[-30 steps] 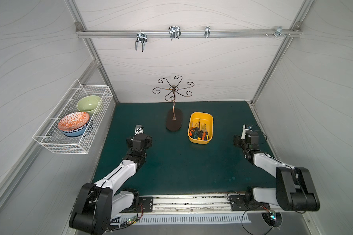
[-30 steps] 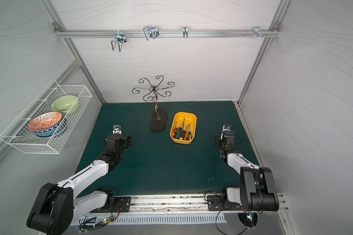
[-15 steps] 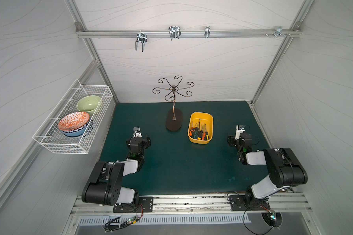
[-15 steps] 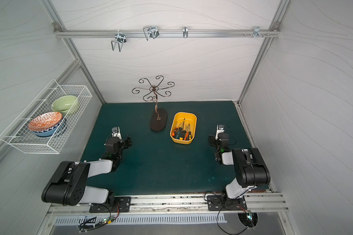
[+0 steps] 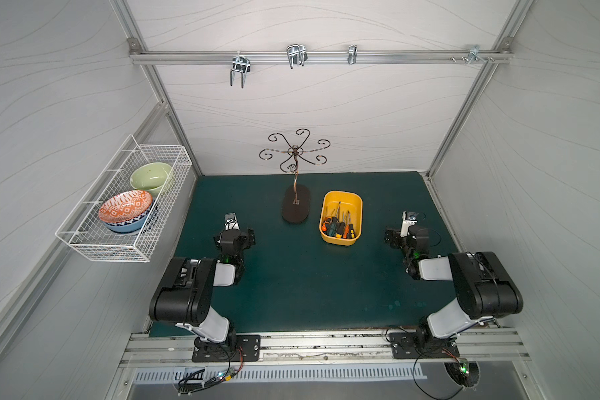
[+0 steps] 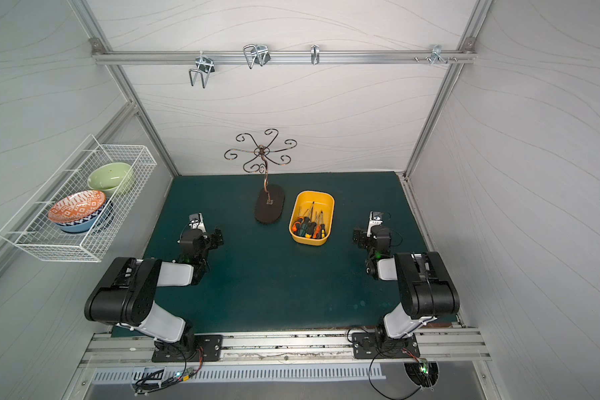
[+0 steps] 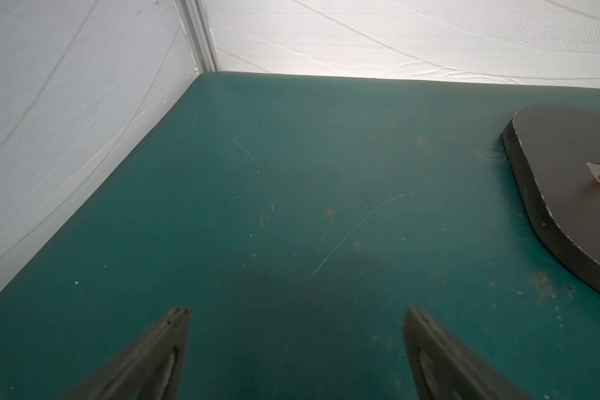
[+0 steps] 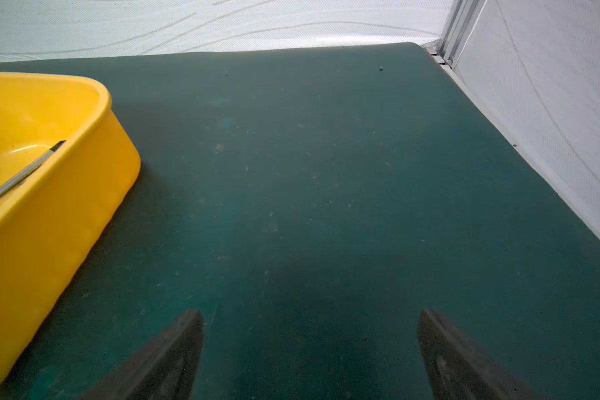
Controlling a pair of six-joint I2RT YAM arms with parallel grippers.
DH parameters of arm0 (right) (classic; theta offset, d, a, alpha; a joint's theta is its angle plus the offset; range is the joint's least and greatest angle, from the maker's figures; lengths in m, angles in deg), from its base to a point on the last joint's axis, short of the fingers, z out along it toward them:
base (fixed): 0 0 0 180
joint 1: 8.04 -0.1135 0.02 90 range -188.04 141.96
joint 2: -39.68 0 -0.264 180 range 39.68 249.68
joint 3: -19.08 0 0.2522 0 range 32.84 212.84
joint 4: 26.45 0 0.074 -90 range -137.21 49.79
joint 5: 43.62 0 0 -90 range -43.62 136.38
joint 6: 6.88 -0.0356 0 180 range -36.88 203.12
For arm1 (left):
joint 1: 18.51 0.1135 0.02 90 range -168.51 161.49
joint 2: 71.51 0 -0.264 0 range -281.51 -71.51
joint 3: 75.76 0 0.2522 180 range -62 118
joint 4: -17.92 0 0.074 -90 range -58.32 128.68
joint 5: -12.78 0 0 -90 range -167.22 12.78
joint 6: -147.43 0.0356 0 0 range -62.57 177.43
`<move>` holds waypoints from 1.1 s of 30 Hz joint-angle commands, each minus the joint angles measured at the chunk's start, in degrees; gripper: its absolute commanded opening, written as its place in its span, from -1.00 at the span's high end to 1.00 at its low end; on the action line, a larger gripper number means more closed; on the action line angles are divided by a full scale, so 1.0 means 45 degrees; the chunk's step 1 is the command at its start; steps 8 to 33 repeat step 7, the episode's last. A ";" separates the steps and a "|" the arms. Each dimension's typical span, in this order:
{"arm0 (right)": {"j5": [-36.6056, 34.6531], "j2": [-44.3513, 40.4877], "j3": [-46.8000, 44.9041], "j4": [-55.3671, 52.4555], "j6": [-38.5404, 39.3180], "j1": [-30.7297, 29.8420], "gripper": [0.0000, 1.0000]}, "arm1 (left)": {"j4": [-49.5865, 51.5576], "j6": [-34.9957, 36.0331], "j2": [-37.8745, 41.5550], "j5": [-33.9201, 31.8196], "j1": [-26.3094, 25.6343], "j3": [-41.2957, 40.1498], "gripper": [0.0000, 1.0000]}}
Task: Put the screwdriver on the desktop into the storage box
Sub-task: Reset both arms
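- Find the screwdrivers (image 5: 337, 228) only inside the storage box (image 5: 347, 200), handles bunched at the end nearest the robot, shafts running roughly along the box's long axis toward the back wall. Cannot count them from this height.
- See none loose on the bench (image 5: 309, 284) in both top views, and only bare, stained surface ahead of each wrist camera. Judge the placing done, or any stray tool hidden from view.
- Catch one metal shaft (image 8: 21, 175) leaning on the box's inner wall in the right wrist view, with the box close by, ahead and toward the middle of the bench from that hand.
- Read the right hand (image 8: 310, 313) as spread wide and empty, low over the bench, aimed at the back wall, with the box outside its fingers.
- Read the left hand (image 7: 295, 310) as spread equally wide and empty too, aimed the same way, with the dark oval stand base (image 7: 568, 207) ahead and toward the middle.
- Place the box nearer the right arm: near on that side, well apart from the left hand, beyond the stand base.
- Expect any further reach toward the box to suit the right arm, going forward and inward.
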 commanded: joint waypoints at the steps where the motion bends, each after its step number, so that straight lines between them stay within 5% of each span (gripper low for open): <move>1: -0.0158 -0.0126 0.0166 0.0182 -0.0203 -0.0004 -0.98 | -0.0060 -0.0160 -0.0112 0.0143 0.0079 0.0555 -0.99; 3: -0.0158 -0.0121 0.0167 0.0180 -0.0204 -0.0001 -0.98 | 0.0503 -0.0401 -0.0024 0.0999 0.0495 0.0733 -0.99; 33: -0.0154 -0.0138 0.0147 0.0202 -0.0199 -0.0003 -0.98 | 0.0144 -0.0333 0.0135 0.1062 0.0498 0.0464 -0.99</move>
